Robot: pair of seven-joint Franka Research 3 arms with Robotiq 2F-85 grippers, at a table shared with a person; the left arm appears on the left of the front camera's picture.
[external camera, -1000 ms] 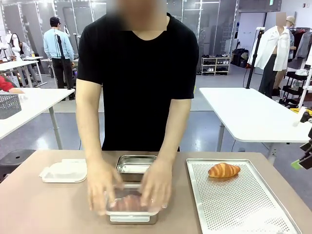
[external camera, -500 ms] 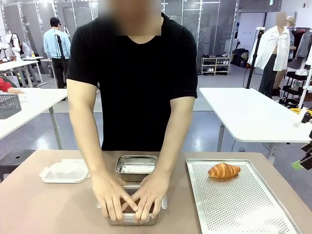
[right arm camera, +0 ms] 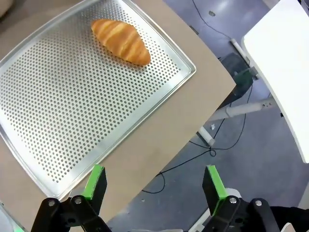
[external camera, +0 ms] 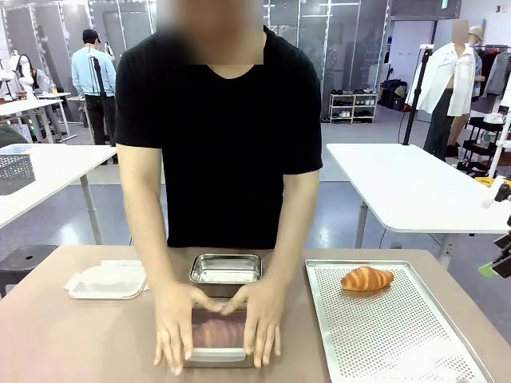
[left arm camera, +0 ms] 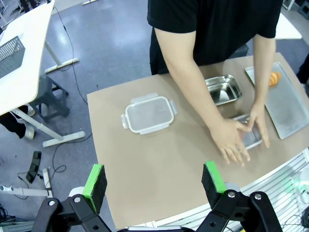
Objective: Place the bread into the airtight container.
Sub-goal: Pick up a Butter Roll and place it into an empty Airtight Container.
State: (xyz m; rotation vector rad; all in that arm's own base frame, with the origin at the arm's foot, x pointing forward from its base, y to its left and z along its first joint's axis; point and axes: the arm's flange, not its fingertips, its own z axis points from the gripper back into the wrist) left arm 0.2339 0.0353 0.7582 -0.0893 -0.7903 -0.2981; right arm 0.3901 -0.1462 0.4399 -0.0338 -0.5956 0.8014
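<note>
1. Left gripper (left arm camera: 154, 181) — fingers spread, nothing between them, high above the near edge of the table (left arm camera: 145, 164).
2. Right gripper (right arm camera: 154, 181) — fingers spread and empty, above the table edge beside the tray (right arm camera: 58, 121).
3. Bread: one croissant (external camera: 366, 278) lies at the tray's far end, apart from everything else. A second brown piece shows through the lid of the near container (external camera: 217, 361), which the person's hands (external camera: 177, 323) press flat.
4. An open steel container (external camera: 226, 271) stands just behind those hands. A spare lid (external camera: 106, 281) lies to its left.
5. Hazard: the open steel container sits beside the person's forearms, so a reach toward it risks contact with them.
6. Hazard: the croissant looks soft and rounded. A hard pinch would probably crush it, and an off-centre pinch could let it roll.
7. Hazard: the open steel container looks shallow, so a high release could bounce the bread out.
</note>
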